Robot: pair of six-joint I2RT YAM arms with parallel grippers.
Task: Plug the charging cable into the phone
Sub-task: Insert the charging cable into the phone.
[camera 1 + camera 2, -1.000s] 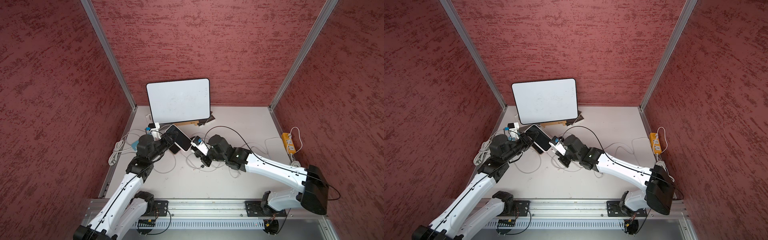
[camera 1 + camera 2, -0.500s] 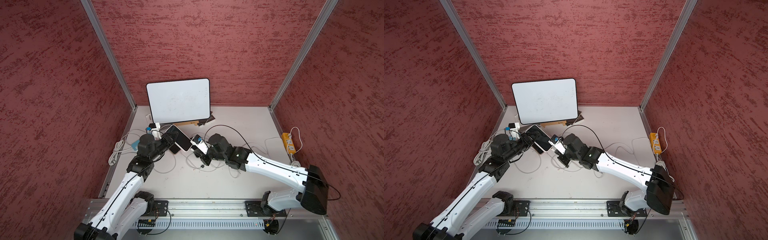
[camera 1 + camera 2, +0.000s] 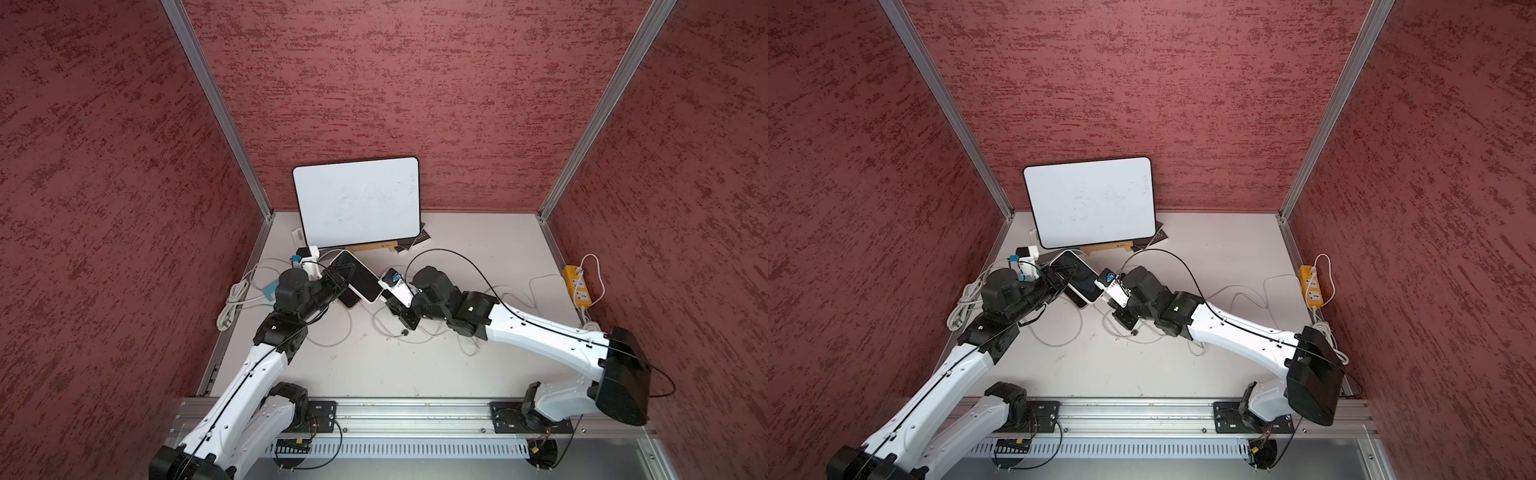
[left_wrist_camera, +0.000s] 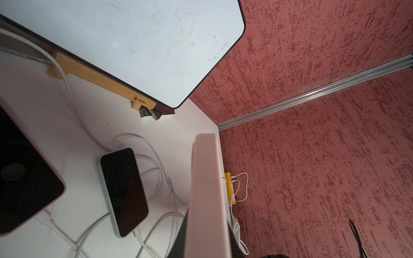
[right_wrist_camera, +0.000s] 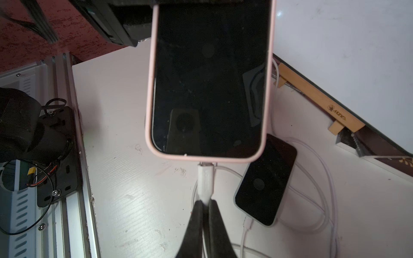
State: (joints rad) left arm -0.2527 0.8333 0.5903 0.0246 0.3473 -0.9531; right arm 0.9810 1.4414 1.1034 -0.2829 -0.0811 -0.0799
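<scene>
Red-walled tabletop [image 3: 374,365] first, whiteboard [image 3: 357,199] at its back edge, then the pink-cased phone [image 5: 207,89] lifted before it, clamped in my left claw [image 3: 338,280], my right claw [image 5: 206,204] pinching the white charging cable [image 5: 206,178], plug tip at the phone's bottom edge

Cable plug [image 5: 205,178] at the phone [image 5: 207,78], second phone [image 5: 266,183] beneath — whiteboard [image 3: 357,199] behind (power strip [image 3: 577,286] far right).

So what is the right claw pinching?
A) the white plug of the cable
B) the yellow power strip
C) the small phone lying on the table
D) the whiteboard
A: in the right wrist view the right claw is shut on the white plug, whose tip sits at the bottom edge of the pink phone.
</scene>
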